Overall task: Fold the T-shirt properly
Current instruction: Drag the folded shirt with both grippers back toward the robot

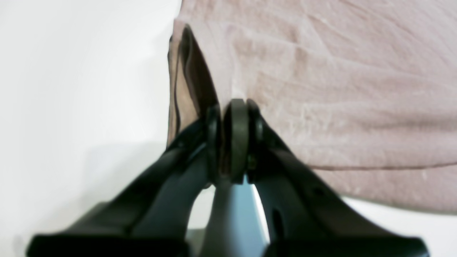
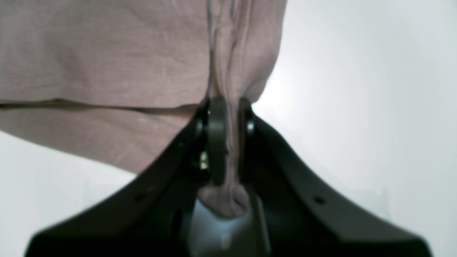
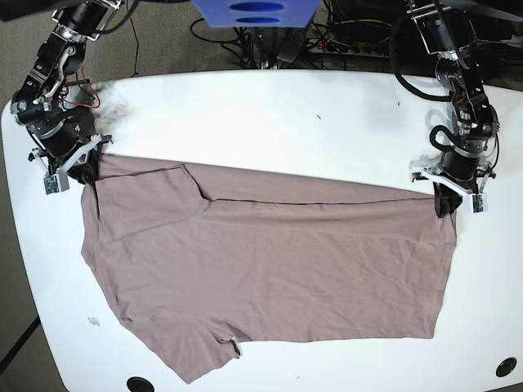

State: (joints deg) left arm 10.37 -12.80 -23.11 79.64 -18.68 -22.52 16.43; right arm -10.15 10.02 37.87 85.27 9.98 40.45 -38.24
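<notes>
The taupe T-shirt (image 3: 270,269) lies spread across the white table (image 3: 270,114), its upper part folded over so a straight edge runs between the two grippers. My left gripper (image 3: 445,204) is at the shirt's left corner, shut on a pinch of fabric; in the left wrist view the gripper (image 1: 228,107) clamps the shirt's (image 1: 339,89) edge. My right gripper (image 3: 88,170) is at the right corner, shut on the shirt; in the right wrist view the gripper (image 2: 228,103) has a bunched fold of the shirt (image 2: 107,53) between its pads.
Cables and a blue object (image 3: 253,12) lie behind the table's back edge. Two black holes (image 3: 140,382) sit near the table's front edge. A small speck (image 3: 94,321) lies left of the shirt.
</notes>
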